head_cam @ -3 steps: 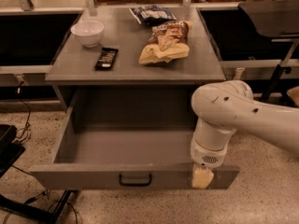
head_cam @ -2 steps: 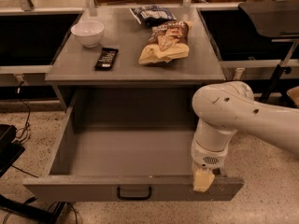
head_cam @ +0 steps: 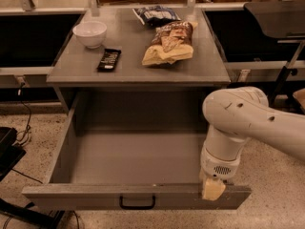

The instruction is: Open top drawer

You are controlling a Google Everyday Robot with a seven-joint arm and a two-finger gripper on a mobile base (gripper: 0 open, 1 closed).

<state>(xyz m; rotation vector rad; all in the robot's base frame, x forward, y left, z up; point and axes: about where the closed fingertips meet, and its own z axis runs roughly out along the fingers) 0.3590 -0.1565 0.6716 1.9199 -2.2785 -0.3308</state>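
The top drawer [head_cam: 143, 159] is a deep grey box, pulled far out from under the grey cabinet top [head_cam: 138, 63]. It is empty inside. Its front panel [head_cam: 86, 198] has a small black centre pull handle [head_cam: 137, 204]. My gripper [head_cam: 212, 189] hangs from the white arm [head_cam: 248, 123] at the right end of the drawer's front panel, over its top edge. Both the white body and pale tip of it show.
On the cabinet top lie a white bowl [head_cam: 90, 33], a black bar [head_cam: 109, 59], a tan snack bag [head_cam: 169, 44] and a dark snack bag [head_cam: 156, 14]. A black chair [head_cam: 281, 23] stands at the right, black gear and cables [head_cam: 9, 151] at the left on the floor.
The drawer has slid further out toward the camera; its front panel and handle sit lower in view. My gripper moved with the panel's right end.
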